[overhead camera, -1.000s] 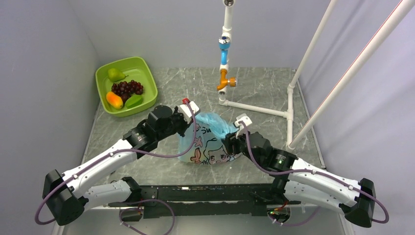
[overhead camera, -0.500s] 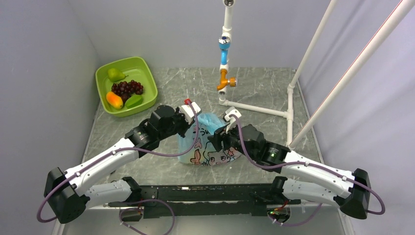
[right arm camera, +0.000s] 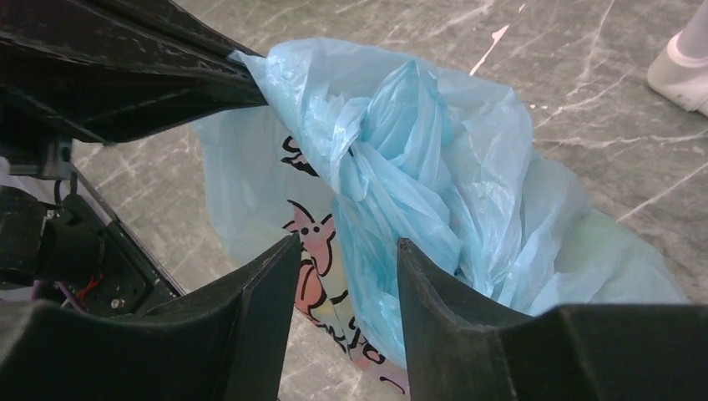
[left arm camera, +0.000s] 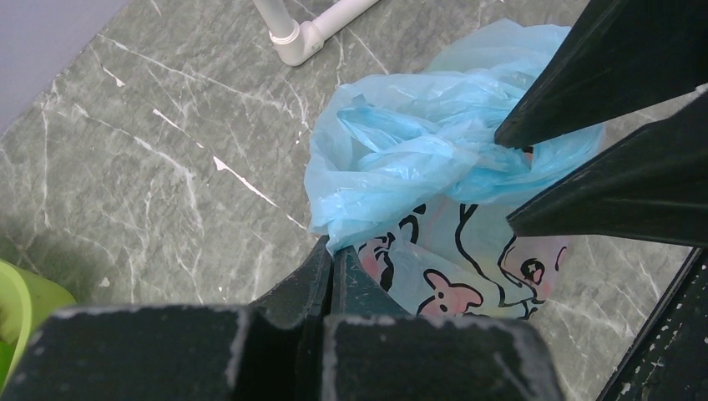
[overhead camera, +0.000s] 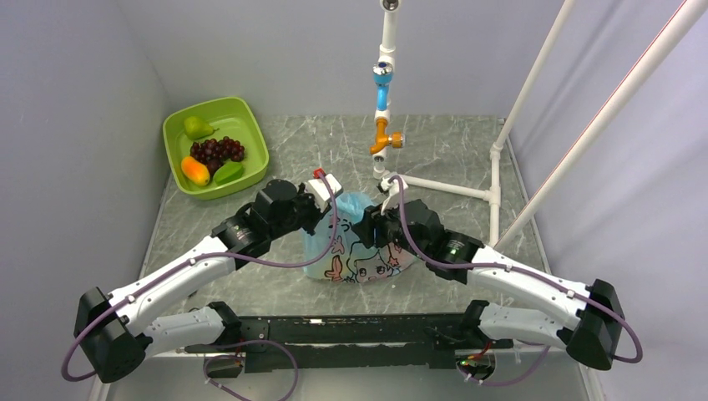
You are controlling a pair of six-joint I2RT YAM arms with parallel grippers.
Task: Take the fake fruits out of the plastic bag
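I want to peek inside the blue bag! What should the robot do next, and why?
Probably close the right tool on the bunched top of the plastic bag: its jaws stand open around it, while the left tool pinches the bag's edge.

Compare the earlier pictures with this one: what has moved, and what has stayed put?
The right tool swung left, from the right side of the bag to over its bunched top, jaws open astride the plastic. The left tool stayed shut on the bag's edge; the bag and the green tub did not move.
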